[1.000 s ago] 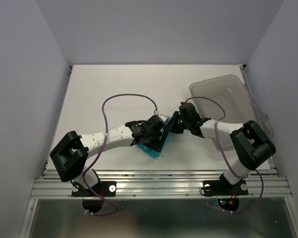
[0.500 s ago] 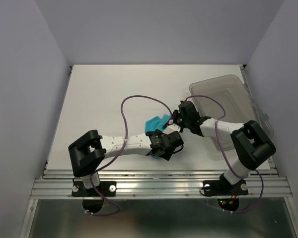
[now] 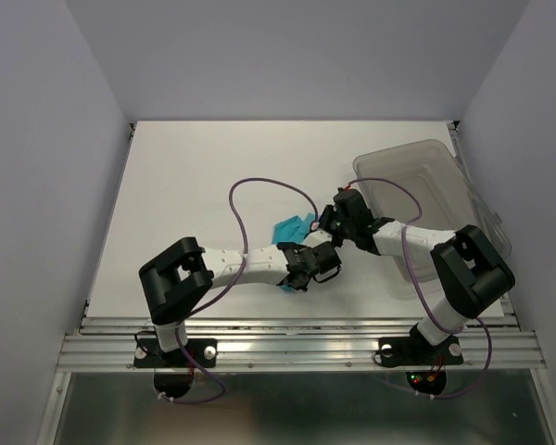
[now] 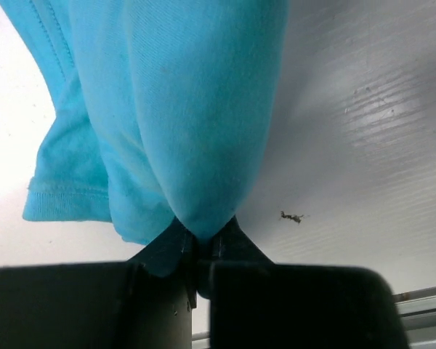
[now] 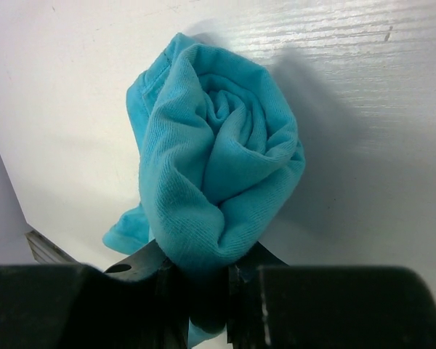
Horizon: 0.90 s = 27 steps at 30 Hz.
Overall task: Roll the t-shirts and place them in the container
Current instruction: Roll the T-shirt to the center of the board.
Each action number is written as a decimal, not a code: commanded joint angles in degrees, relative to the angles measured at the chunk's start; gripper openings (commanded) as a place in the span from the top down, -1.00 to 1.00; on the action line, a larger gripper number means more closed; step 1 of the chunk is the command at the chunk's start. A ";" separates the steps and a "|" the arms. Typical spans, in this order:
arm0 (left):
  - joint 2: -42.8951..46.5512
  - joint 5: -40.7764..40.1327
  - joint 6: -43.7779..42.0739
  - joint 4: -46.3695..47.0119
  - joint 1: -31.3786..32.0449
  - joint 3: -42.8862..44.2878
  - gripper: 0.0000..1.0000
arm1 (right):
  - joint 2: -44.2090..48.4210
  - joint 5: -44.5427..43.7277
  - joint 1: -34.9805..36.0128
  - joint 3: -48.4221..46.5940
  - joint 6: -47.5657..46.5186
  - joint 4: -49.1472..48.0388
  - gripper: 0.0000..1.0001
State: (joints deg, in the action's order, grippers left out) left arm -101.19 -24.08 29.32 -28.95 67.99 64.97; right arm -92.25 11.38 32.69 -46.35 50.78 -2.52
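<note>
The teal t-shirt (image 3: 292, 228) lies bunched on the white table between my two grippers. In the right wrist view it is a loose spiral roll (image 5: 218, 167), and my right gripper (image 5: 207, 280) is shut on its near end. From above, the right gripper (image 3: 321, 225) sits at the shirt's right side. My left gripper (image 4: 202, 236) is shut on a smooth fold of the shirt (image 4: 189, 109), which stretches away from the fingertips. In the top view the left gripper (image 3: 289, 281) is at the shirt's near end, and the wrist hides the cloth's middle.
A clear grey-tinted plastic bin (image 3: 426, 185) stands at the back right, just behind the right arm. Purple cables loop above both arms. The metal rail (image 3: 296, 343) runs along the table's near edge. A small dark speck (image 4: 292, 216) lies on the table.
The left arm came down onto the shirt, then shut its open jaws on a fold. The shirt's far part came into view. The right gripper kept its hold.
</note>
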 commanded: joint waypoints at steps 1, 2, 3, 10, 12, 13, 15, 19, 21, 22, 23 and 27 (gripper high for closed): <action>3.88 3.84 -2.07 5.03 -2.33 -0.97 1.00 | 2.86 -0.92 0.36 -1.91 -1.04 0.06 0.85; 4.85 7.86 -3.21 7.83 -3.46 -1.86 1.00 | 3.30 -1.44 0.36 -1.99 -1.13 0.32 0.62; 5.90 9.99 -3.57 9.33 -4.26 -2.56 1.00 | 3.65 -1.88 0.36 -1.99 -1.30 0.76 0.46; 14.78 31.88 -3.48 21.12 -13.04 -12.48 1.00 | 8.74 -6.54 0.36 -2.87 -3.23 6.64 -0.23; 15.75 37.75 -3.13 24.27 -15.67 -14.07 1.00 | 10.32 -8.38 0.36 -3.22 -3.76 7.62 -0.30; 16.37 39.70 -2.69 25.25 -16.47 -15.56 1.00 | 10.86 -9.00 0.36 -3.40 -4.11 9.10 -0.31; 16.55 44.70 -2.16 27.79 -18.06 -16.71 1.00 | 12.00 -10.66 0.36 -3.75 -4.29 9.99 -0.32; 15.50 52.97 -0.59 32.02 -21.48 -19.26 1.00 | 15.94 -13.66 0.36 -4.10 -5.08 12.10 -0.35; 14.97 57.53 0.91 35.43 -23.86 -20.49 1.00 | 16.83 -15.32 0.36 -4.36 -5.52 12.98 -0.36; 14.79 59.21 1.61 36.85 -24.73 -21.19 1.00 | 17.19 -15.59 0.36 -4.71 -5.87 13.68 -0.35; 14.62 60.45 2.31 38.34 -26.14 -22.85 1.00 | 17.54 -15.94 0.36 -4.80 -6.22 14.03 -0.36; 14.44 66.34 5.47 44.50 -29.92 -26.20 1.00 | 17.80 -16.21 0.36 -4.81 -6.58 14.48 -0.35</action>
State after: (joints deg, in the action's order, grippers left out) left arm -86.85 32.80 31.46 6.87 40.71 41.19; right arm -75.70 -2.17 32.71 -48.84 45.78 10.68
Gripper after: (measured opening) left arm 0.211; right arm 0.676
